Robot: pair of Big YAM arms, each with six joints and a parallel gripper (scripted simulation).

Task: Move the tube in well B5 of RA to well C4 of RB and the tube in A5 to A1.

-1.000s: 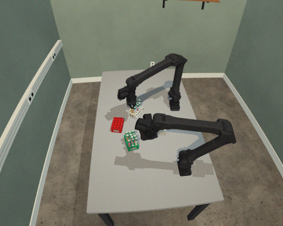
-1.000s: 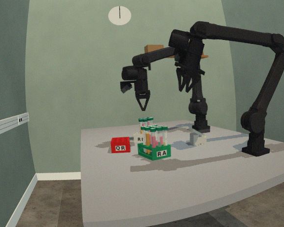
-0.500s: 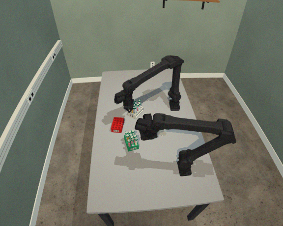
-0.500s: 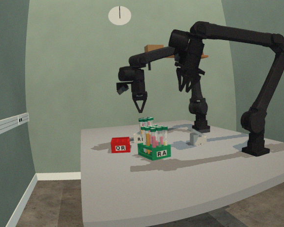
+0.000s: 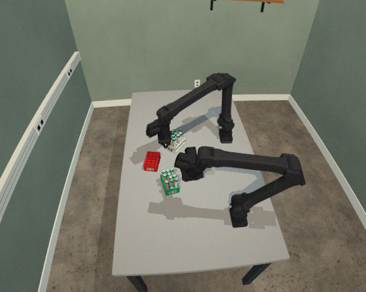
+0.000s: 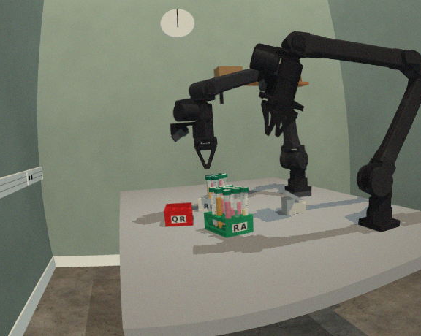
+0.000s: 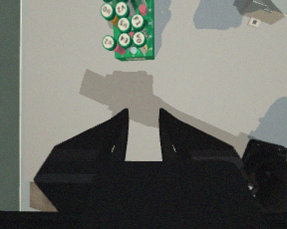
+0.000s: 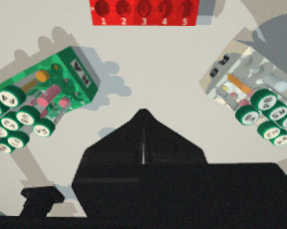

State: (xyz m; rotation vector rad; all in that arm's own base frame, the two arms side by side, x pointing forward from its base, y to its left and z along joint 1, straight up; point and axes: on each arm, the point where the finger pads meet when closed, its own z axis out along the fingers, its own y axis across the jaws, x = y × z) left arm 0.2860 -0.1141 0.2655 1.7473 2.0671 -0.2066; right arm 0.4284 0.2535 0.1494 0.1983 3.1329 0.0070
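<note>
The green rack RA (image 5: 167,193) (image 6: 228,231) (image 7: 150,30) (image 8: 93,92) stands on the table, holding several green-capped tubes. The white rack RB (image 5: 179,148) (image 6: 200,205) (image 8: 210,77) stands turned at an angle, also with several green-capped tubes. I cannot tell the wells of single tubes. My left gripper (image 6: 272,135) (image 7: 143,114) is partly open and empty, high above the table beside RA. My right gripper (image 5: 165,146) (image 6: 206,168) (image 8: 143,114) is shut on nothing; it hangs above the table, between RA and RB in its wrist view.
A red rack QR (image 5: 146,167) (image 6: 178,208) (image 8: 155,21) stands beside RA and RB, its visible wells empty. A small grey box (image 5: 210,172) (image 6: 291,207) (image 7: 262,11) stands toward the arm bases, beneath the left arm's side; its lamp cannot be made out.
</note>
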